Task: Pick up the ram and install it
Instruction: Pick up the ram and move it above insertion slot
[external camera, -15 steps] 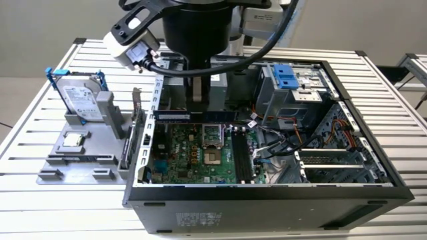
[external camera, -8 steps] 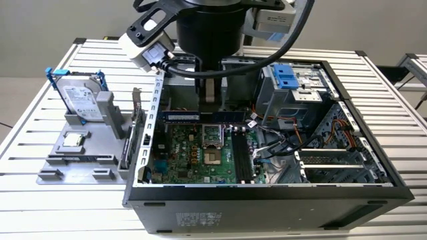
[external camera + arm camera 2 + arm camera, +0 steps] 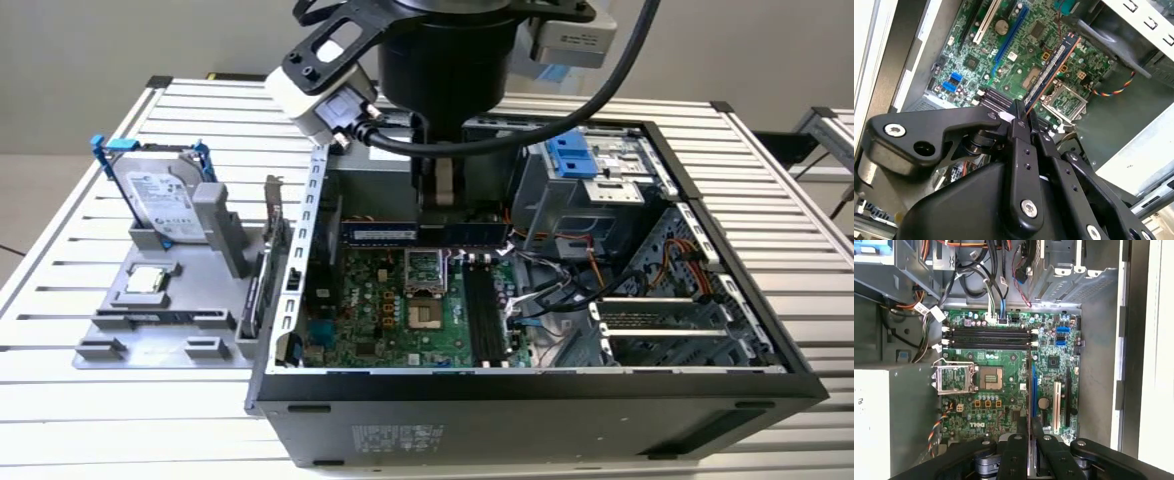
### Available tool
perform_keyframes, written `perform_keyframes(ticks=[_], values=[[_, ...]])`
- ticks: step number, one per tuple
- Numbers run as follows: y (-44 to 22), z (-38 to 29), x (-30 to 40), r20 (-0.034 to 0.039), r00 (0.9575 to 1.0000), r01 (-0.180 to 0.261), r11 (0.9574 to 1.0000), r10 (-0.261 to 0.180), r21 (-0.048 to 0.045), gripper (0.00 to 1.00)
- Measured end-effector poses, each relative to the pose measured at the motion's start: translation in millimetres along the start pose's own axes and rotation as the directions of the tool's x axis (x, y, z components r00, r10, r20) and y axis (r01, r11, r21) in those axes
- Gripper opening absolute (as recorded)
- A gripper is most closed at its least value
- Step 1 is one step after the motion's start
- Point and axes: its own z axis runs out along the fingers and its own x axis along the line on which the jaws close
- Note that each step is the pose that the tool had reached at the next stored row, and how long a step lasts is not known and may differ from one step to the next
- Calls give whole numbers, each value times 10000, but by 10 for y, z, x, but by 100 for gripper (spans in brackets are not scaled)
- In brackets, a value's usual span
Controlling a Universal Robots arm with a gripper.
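Note:
The ram (image 3: 380, 233) is a slim bluish stick held level inside the open computer case (image 3: 534, 385), above the far end of the green motherboard (image 3: 387, 310). My gripper (image 3: 441, 222) is shut on its middle. In the second wrist view the ram (image 3: 1054, 62) sticks out past my gripper (image 3: 1021, 114), over the board. The black memory slots (image 3: 483, 315) lie lower down on the board, toward the case's near side, apart from the stick. They run as long dark strips in the first wrist view as well, memory slots (image 3: 989, 337), with my gripper (image 3: 1029, 432) some way off.
To the exterior view's left, a grey fixture (image 3: 100, 320) carries a silver hard drive (image 3: 160, 195) with blue brackets and a small square processor chip (image 3: 144, 282). In the case, a processor socket (image 3: 424, 300), loose cables (image 3: 561, 290) and a drive cage (image 3: 594, 165) stand close by.

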Motion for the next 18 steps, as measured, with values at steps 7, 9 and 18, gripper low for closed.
perform_keyframes(ticks=[7, 9, 18], values=[[118, 2, 0, 1, 10000, 0, 10000, 0, 0, 0], [152, 3, 0, 0, 10000, 0, 10000, 0, 0, 0], [290, 6, 0, 2, 10000, -92, 10000, 92, 6, 0]])
